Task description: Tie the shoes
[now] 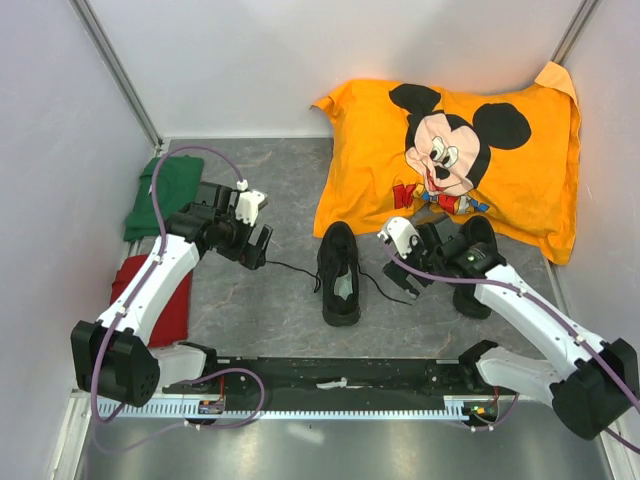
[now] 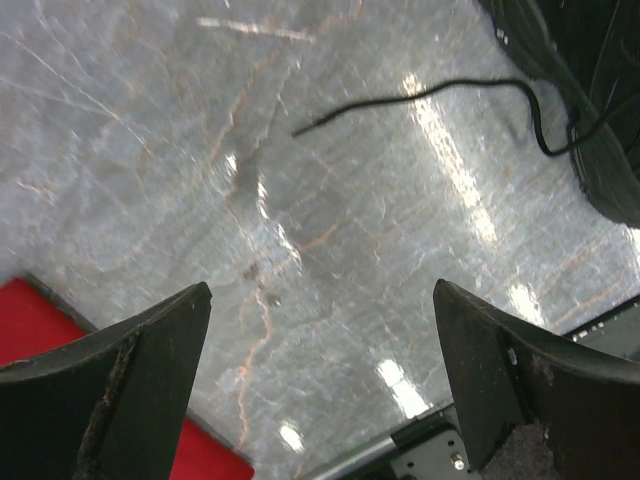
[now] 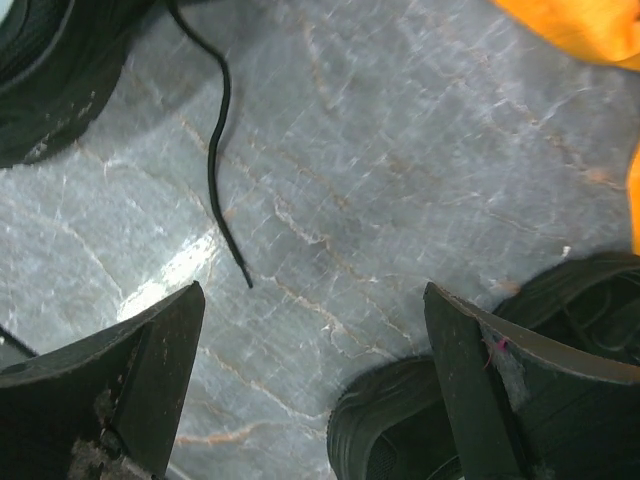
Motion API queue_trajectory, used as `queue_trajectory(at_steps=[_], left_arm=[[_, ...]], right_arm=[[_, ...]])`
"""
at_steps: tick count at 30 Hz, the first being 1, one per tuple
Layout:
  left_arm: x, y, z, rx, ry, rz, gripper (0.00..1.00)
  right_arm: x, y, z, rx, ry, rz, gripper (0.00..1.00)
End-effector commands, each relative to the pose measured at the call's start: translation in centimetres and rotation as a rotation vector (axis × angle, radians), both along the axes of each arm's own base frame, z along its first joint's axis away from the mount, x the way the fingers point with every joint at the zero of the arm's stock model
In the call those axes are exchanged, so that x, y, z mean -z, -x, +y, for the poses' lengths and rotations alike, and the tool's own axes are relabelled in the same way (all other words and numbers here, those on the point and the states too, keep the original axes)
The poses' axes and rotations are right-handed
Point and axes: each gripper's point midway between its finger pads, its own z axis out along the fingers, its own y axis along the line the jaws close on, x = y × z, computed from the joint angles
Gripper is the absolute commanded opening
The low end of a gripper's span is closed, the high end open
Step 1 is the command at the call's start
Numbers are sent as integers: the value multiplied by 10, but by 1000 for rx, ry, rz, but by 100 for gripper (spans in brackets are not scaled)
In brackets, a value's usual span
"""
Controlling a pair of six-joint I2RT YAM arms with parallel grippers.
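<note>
One black shoe (image 1: pixel 340 272) lies in the middle of the grey table, toe pointing away and pale insole showing. Its loose laces run out left (image 1: pixel 290 268) and right (image 1: pixel 385 290). The second shoe (image 1: pixel 475 268) lies to the right, partly hidden under my right arm. My left gripper (image 1: pixel 258 248) is open and empty, left of the middle shoe. In the left wrist view it (image 2: pixel 320 380) hovers over bare table, short of the lace end (image 2: pixel 400 100). My right gripper (image 1: pixel 407 275) is open and empty between the shoes. In the right wrist view it (image 3: pixel 315 380) is near the lace tip (image 3: pixel 215 150) and the second shoe (image 3: pixel 420 430).
An orange Mickey Mouse pillow (image 1: pixel 450 150) lies at the back right, touching the second shoe. A green cloth (image 1: pixel 165 195) and a red cloth (image 1: pixel 160 300) lie along the left wall. A black rail (image 1: pixel 340 375) runs along the near edge. Walls enclose three sides.
</note>
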Motion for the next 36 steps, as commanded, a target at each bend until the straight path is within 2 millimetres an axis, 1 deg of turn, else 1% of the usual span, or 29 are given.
queue_trajectory(at_steps=[1,2,3,4,5,6,7,8,9,10,12,13,15,16,17,18,19,20,21,23,24,27,30,32,33,34,36], left_arm=[[-38,-31,-16,139,43,-210,99],[-44,-37,-21,174,56,-247,99],[-45,-40,-25,203,64,-266,99],[-47,-42,-32,265,82,-291,99],[-48,-46,-37,301,93,-315,99],[-48,-50,-40,333,94,-330,99],[-41,-54,-45,368,96,-329,99],[-43,-62,-48,384,100,-353,99],[-42,-65,-51,433,89,-369,99],[-35,-65,-59,488,116,-351,99],[-33,-69,-66,596,111,-385,99],[-27,-66,-74,655,134,-382,99],[-13,-63,-80,773,107,-403,99],[-7,-59,-86,826,106,-404,99],[10,-54,-87,864,99,-373,98],[17,-54,-88,929,73,-383,95],[28,-45,-92,975,73,-347,94],[41,-41,-93,1010,72,-313,92],[49,-40,-93,1063,55,-313,89],[62,-37,-96,1106,34,-288,84],[73,-37,-96,1139,22,-268,78],[90,-41,-94,1183,-16,-243,68],[100,-40,-92,1215,-30,-227,64],[108,-33,-89,1246,-42,-208,59],[113,-32,-87,1274,-60,-210,55],[120,-25,-82,1287,-82,-187,54],[127,-23,-80,1290,-103,-176,53]], right_arm=[[-14,-5,9,-93,6,-10,98],[-13,-5,10,-110,13,-5,98],[-8,-4,12,-126,20,19,98],[-6,-4,13,-134,21,29,98],[-9,-7,15,-146,21,24,98],[-6,-8,17,-163,27,31,98],[-6,-9,19,-183,26,34,98],[-7,-12,20,-213,39,23,98],[0,-11,20,-228,59,45,98],[2,-12,20,-246,68,53,98],[9,-16,18,-264,106,67,98],[10,-18,18,-267,117,74,98],[19,-17,18,-295,136,100,98],[23,-15,17,-302,143,111,98],[28,-14,17,-308,149,128,98],[32,-13,16,-314,156,138,98],[35,-12,15,-317,161,147,98],[38,-12,15,-319,163,158,98],[39,-11,16,-321,163,161,98],[45,-11,16,-321,166,175,98],[47,-13,17,-319,165,173,98],[55,-13,19,-314,164,201,98],[59,-12,24,-321,145,223,98],[61,-12,25,-325,139,214,98],[62,-12,25,-330,138,210,98],[65,-9,23,-336,144,212,98],[68,-11,23,-350,145,186,97]])
